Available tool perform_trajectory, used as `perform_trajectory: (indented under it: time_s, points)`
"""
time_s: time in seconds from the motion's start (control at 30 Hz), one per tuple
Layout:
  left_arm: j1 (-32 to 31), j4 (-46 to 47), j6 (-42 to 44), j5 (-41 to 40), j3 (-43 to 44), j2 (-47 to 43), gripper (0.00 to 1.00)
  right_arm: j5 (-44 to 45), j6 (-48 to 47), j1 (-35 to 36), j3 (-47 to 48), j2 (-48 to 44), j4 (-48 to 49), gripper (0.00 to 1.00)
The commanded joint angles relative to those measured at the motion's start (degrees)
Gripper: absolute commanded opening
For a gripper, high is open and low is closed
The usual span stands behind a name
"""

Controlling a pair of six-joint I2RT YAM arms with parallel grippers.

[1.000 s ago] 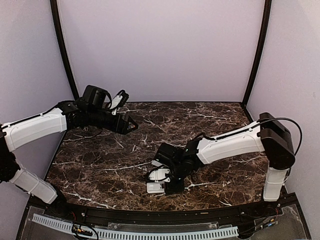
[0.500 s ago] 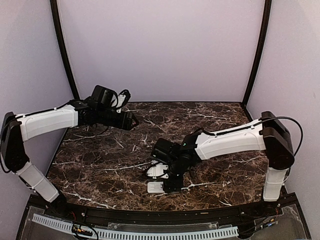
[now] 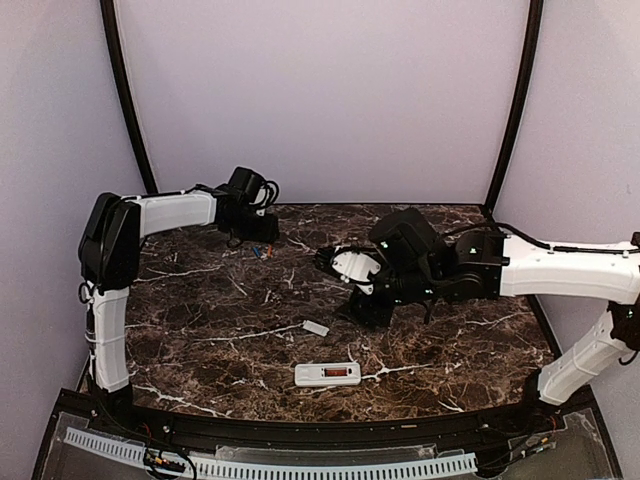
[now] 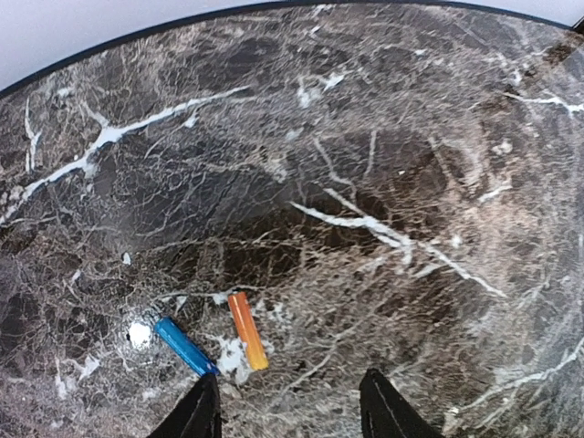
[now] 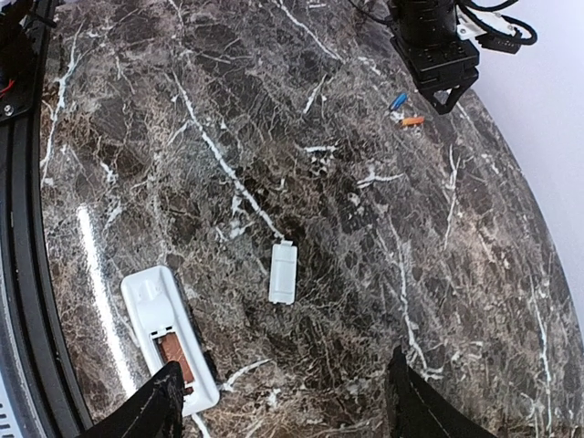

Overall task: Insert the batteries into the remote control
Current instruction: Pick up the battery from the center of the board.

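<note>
Hung the left gripper (image 4: 290, 412), jaws wide, far beyond the remote control (image 3: 327, 374) where the bluish cell (image 4: 185, 346) and orange cell (image 4: 248, 330) lay, held the right gripper (image 5: 281, 412) wider open nearer that remote, and likely needed one cell pinched squarely across its middle, clear of its neighbour.

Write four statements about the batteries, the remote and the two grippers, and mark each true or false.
1. The blue battery and the orange battery lie on the table, outside the remote. True.
2. The right gripper holds the battery cover. False: the cover lies loose on the table, and that gripper is open and empty.
3. The remote's battery compartment is open. True.
4. The left gripper is shut on the blue battery. False: it is open, gripping nothing.
</note>
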Motion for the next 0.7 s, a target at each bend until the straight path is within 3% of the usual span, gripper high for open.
perform_trajectory:
  time_s: [0.0, 0.1, 0.33, 0.67]
  points:
    - [1.4, -5.5, 1.2, -0.2, 5.1, 4.8, 0.51, 1.8, 3.9, 0.0, -4.0, -0.6, 1.6, 0.72]
    - [1.4, -6.3, 1.0, -0.1, 8.6, 8.8, 0.51, 1.6, 4.9, 0.0, -4.4, -0.4, 1.0, 0.72]
    - [1.6, -6.9, 0.9, 1.2, 13.5, 13.5, 0.38, 0.9, 6.1, 0.0, -4.6, -0.2, -0.4, 0.71]
    - [1.6, -8.4, 0.1, 2.9, 13.4, 15.4, 0.22, 1.3, 6.0, 0.0, -5.2, -1.1, -0.3, 0.71]
